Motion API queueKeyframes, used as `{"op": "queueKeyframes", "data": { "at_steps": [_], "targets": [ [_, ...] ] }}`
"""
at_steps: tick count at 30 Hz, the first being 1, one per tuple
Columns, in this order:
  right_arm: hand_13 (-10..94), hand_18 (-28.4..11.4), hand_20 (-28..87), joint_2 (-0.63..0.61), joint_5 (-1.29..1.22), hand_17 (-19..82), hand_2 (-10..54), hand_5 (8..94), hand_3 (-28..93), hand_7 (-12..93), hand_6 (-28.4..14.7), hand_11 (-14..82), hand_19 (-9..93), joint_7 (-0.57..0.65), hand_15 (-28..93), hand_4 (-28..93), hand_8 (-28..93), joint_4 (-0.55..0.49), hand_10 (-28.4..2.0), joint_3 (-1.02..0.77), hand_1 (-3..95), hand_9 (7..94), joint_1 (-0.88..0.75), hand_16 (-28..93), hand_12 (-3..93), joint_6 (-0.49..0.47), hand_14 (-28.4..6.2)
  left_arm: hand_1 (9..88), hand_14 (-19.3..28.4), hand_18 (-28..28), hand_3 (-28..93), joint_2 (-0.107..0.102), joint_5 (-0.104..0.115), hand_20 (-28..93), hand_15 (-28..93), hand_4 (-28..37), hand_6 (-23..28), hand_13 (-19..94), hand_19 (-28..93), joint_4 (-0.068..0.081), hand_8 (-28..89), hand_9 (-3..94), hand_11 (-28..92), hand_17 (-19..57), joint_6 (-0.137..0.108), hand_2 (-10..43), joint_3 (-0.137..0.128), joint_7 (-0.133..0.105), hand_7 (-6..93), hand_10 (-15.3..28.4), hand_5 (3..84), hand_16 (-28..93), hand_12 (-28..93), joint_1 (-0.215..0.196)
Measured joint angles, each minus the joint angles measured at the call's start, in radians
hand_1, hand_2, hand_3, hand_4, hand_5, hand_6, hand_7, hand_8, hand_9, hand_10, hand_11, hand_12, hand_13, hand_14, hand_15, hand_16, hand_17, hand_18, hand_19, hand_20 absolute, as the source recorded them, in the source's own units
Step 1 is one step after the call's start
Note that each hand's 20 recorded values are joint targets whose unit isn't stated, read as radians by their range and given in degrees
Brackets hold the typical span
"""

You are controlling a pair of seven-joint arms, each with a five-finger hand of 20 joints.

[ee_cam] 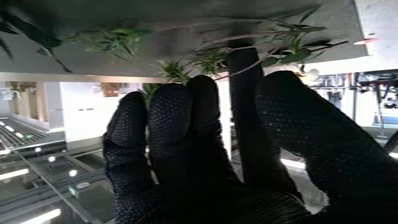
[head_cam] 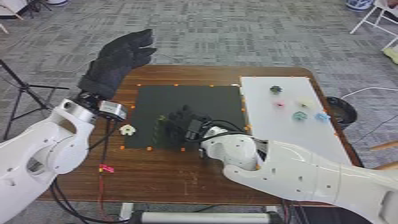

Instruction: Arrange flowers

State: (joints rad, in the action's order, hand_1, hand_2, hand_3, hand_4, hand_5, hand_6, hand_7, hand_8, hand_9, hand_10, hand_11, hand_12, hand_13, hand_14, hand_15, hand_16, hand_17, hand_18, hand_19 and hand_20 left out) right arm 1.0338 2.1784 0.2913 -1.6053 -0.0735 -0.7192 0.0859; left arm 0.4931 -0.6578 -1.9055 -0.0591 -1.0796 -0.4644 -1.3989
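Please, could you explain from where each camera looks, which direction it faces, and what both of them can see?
Head view: on the robot's head, facing forward and down at the brown wooden table; white left arm, white right arm, black-gloved left hand and black-gloved right hand show.
Right wrist view: on the right arm's wrist, facing along the right hand's fingers toward thin, green-leaved stems.
Shared: the right hand and leafy greenery by it.

Leafy grn sprigs (head_cam: pixel 160 132) on blk mat (head_cam: pixel 158 100), sm. multicol. flowers (head_cam: pixel 299 115) on wht board (head_cam: pixel 265 114).
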Motion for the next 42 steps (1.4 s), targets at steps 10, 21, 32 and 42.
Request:
{"op": "queueKeyframes", "data": {
  "at_steps": [10,21,32,42],
  "targets": [
    [33,-20.1,56,0.015,0.0,14,9.3,54.3,93,23,3.3,61.8,75,0.001,86,-9,-15,0.007,-17.3,0.0,25.0,34.7,0.0,37,55.1,0.004,-16.4,25.1,13.1,20.0,68,0.0,0.0,14,27,-25.5,2.5,18,37,0.0,-8,22.2,19,-9.9,0.0,-2.5,-0.001,0.0,18.2,10.6,29.2,6,20,0.0],
    [34,-20.1,56,0.047,0.001,14,8.9,54.9,93,23,3.4,61.6,75,0.017,86,-9,-15,0.029,-17.2,0.006,25.3,35.0,0.0,37,55.1,0.004,-16.3,25.0,13.1,20.0,68,0.002,0.0,14,27,-25.5,2.5,18,38,0.0,-8,22.1,19,-9.9,0.0,-2.6,0.0,-0.001,18.3,10.6,29.2,6,20,0.001],
    [34,-20.1,56,0.071,0.0,14,8.2,55.2,93,23,3.4,61.3,76,0.036,86,-10,-16,0.041,-17.1,0.008,25.7,35.4,-0.002,37,55.3,0.007,-16.4,25.0,13.0,19.9,68,0.004,0.0,14,27,-25.6,2.5,18,37,0.001,-8,22.1,19,-9.9,0.0,-2.6,0.005,-0.001,18.3,10.6,29.2,7,20,0.003],
    [34,-20.0,56,0.079,-0.001,14,7.9,55.5,93,23,3.4,61.0,76,0.035,85,-10,-16,0.034,-17.1,0.016,25.8,35.7,-0.003,37,55.4,0.009,-16.4,25.0,13.1,19.9,68,0.004,0.0,14,27,-25.5,2.6,18,37,0.002,-8,22.2,18,-9.9,0.0,-2.5,0.009,-0.001,18.1,10.6,29.3,7,20,0.008]
  ]
}}
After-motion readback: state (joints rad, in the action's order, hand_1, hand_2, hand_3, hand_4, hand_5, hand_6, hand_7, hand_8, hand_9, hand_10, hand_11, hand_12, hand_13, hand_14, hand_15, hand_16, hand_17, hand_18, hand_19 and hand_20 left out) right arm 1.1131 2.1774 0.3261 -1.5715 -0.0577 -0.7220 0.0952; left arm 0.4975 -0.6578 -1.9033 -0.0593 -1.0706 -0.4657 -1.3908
